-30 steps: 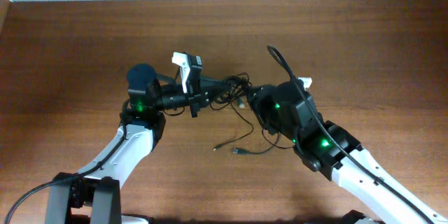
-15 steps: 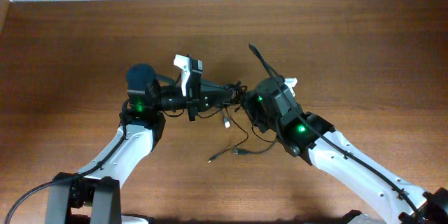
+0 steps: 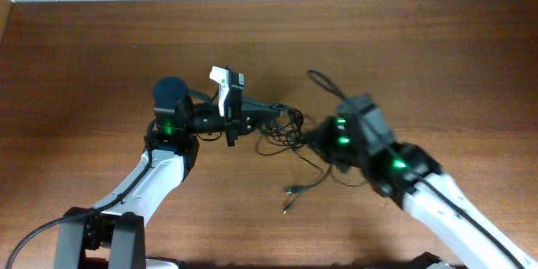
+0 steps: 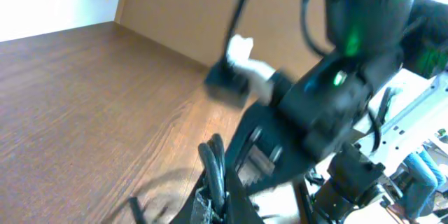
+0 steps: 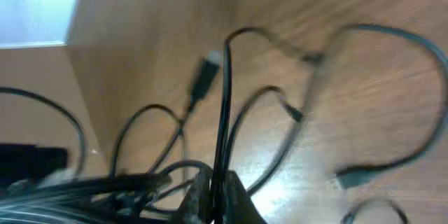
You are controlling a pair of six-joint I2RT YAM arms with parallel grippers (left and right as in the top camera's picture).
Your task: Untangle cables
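Black, thin cords make up the cables [image 3: 284,126], which the overhead view shows bunched in the air above the wooden table [image 3: 101,50] between both arms, with plug ends [image 3: 292,190] trailing loose below. We note the left gripper [image 3: 267,116] at the bunch's left side and the right gripper [image 3: 313,137] at its right.

Left wrist view: its jaws are closed on a cord loop [image 4: 213,164].

Right wrist view: the jaws are pressed together on one strand [image 5: 224,112] rising from them.

We judge the cords light, limp and prone to snag, and best held near a plug end.
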